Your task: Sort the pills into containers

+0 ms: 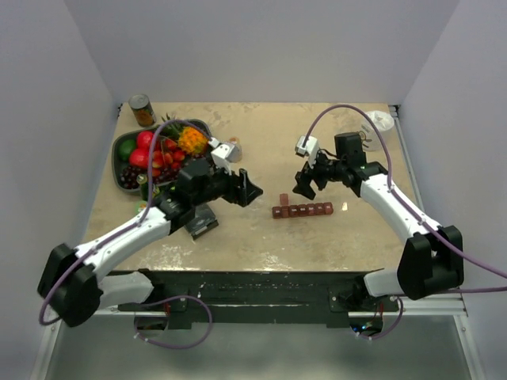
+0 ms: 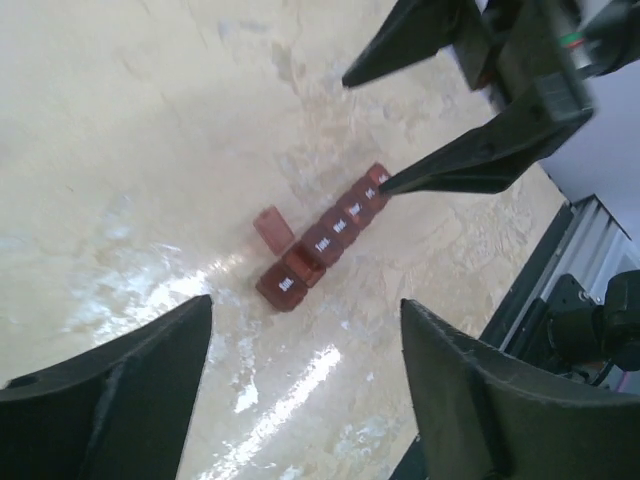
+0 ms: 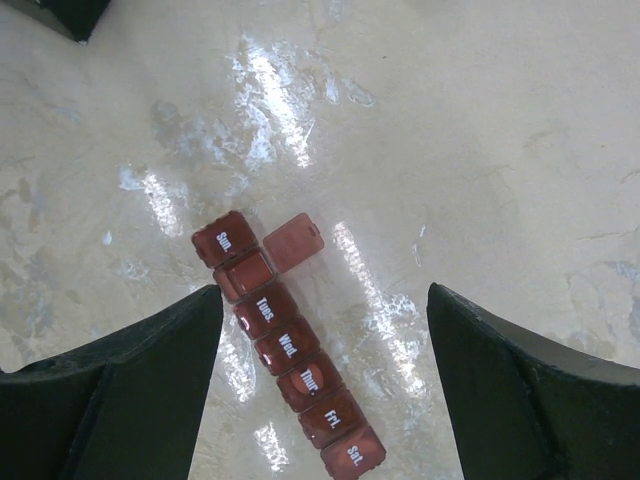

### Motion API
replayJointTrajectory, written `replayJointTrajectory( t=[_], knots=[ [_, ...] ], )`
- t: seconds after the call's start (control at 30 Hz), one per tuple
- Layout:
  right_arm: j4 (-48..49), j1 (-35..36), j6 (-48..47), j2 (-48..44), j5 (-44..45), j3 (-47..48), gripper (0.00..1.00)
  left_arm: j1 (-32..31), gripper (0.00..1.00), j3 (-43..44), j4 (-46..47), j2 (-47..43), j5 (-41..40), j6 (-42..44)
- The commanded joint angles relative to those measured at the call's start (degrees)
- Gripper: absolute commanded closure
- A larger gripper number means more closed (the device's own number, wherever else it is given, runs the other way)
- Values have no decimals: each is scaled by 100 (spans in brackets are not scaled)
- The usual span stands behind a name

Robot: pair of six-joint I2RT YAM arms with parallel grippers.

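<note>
dark red-brown containers (image 3: 285, 350), white day lettering; black grippers; beige mottled table (image 1: 261, 237).

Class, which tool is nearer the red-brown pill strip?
Right. The right tool hovers close beside the pill strip, near its middle; the left tool is farther off, beyond the strip's Sunday end, pointing toward it.

Your rig: two white-shelled arms, black joints.
You'll see left arm (image 1: 119, 241) and right arm (image 1: 392, 204) each trail a purple cable (image 1: 341, 106); fingers (image 2: 110, 400) are matte black wedges.
</note>
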Motion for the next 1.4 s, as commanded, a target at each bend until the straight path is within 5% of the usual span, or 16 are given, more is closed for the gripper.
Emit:
replayJointTrajectory(
  t=[0.0, 0.17, 0.43, 0.7, 1.0, 1.37],
  knots=[
    [-59, -72, -212, -282, -573, -99, 15, 60, 15, -229, -474, -1148, -811, 827],
    [-121, -81, -256, -256, -644, -82, 15, 131, 5, -230, -1440, -2396, -1330, 1187],
    [-121, -81, -265, -212, -644, -82, 15, 157, 1, 175, -3031, -3635, -3448, 1170],
    [-121, -89, -291, -176, -652, -91, 15, 192, 0, 157, -3867, -3805, -4827, 1065],
    [-139, -81, -326, -229, -626, -91, 14, 2474, 0, -45, -3648, -3104, -3434, 1257],
    [-147, -81, -370, -238, -652, -99, 14, 3409, 0, 157, -3946, -2442, -3017, -110]
  ],
)
